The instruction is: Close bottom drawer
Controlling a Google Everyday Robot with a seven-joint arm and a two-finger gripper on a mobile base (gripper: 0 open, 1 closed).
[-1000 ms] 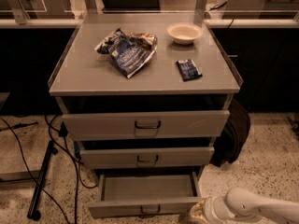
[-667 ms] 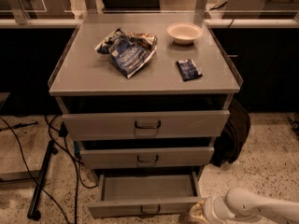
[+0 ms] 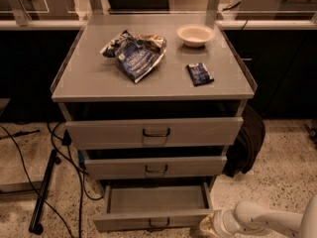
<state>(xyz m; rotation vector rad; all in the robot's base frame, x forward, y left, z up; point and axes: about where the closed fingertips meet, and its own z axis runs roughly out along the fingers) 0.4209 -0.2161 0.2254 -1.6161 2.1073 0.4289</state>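
Note:
The bottom drawer (image 3: 153, 219) of the grey metal cabinet is pulled far out; its inside is bare and its small dark loop handle (image 3: 158, 225) sits at the centre of the front panel. My gripper (image 3: 210, 224) is at the lower right, at the right end of the bottom drawer's front panel, on the end of my white arm (image 3: 267, 218). The middle drawer (image 3: 156, 166) and the top drawer (image 3: 154, 132) above it each stand slightly out.
On the cabinet top (image 3: 89, 78) lie a crumpled chip bag (image 3: 134, 53), a white bowl (image 3: 195, 34) and a small dark blue packet (image 3: 200, 74). Black cables (image 3: 20, 155) and a black stand leg (image 3: 43, 192) lie on the speckled floor at left. A dark bag (image 3: 246, 143) leans at the cabinet's right.

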